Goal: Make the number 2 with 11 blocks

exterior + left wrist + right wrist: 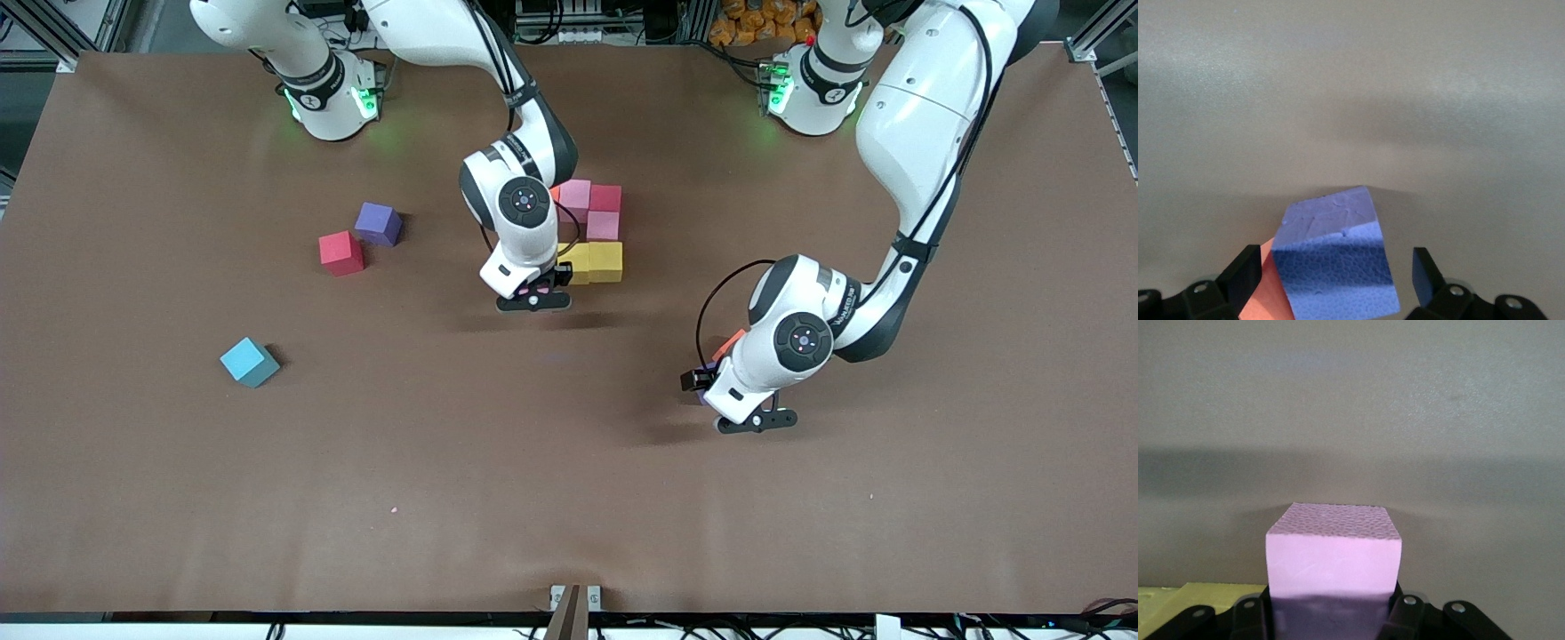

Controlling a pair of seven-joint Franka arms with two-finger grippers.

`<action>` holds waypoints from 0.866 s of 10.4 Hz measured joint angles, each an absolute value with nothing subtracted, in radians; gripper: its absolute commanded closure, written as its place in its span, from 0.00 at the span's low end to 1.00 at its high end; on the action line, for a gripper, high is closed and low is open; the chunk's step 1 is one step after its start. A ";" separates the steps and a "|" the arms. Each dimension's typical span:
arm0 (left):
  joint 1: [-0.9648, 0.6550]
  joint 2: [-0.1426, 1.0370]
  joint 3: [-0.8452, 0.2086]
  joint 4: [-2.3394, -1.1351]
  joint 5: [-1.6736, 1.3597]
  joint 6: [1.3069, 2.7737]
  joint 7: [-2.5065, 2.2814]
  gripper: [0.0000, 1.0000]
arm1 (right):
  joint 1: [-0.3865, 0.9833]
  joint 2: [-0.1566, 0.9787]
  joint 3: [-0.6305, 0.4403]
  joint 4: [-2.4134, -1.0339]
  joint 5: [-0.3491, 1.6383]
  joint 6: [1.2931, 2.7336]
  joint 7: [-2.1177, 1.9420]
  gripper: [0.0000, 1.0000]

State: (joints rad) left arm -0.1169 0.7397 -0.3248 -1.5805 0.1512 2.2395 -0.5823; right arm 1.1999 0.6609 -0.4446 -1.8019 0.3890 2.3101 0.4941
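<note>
The partly built number 2 [594,227] sits mid-table, toward the robots' bases: an orange cube edge [556,190] peeks out beside a pale pink cube [576,193] and a deeper pink-red cube [605,197], with another pink cube [603,226] below them and two yellow cubes [597,261] side by side in the row nearest the front camera. The right gripper [533,298] is just beside the yellow row, on its front-camera side, fingers closed narrowly on a pink block [1333,553]; a yellow cube [1198,597] shows at the edge of its wrist view. Toward the right arm's end of the table lie a red cube [341,252] and a purple cube [379,222] close together, and a light blue cube [248,361] nearer the front camera, well apart from them. The left gripper [756,418] hangs low toward the left arm's end, its fingers spread wide around a blue-violet cube [1335,260] without squeezing it; an orange cube [1265,297] lies touching that one.
</note>
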 measured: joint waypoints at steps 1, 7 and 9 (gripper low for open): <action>-0.117 0.743 -0.323 -1.581 0.151 2.238 -0.591 0.00 | 1.200 0.661 -0.444 -1.802 0.389 2.310 0.496 0.44; -0.168 0.762 -0.321 -1.587 0.151 2.227 -0.715 0.18 | 1.201 0.661 -0.444 -1.802 0.389 2.313 0.504 0.42; -0.166 0.762 -0.311 -1.586 0.168 2.225 -0.715 0.16 | 1.202 0.661 -0.443 -1.802 0.389 2.314 0.504 0.00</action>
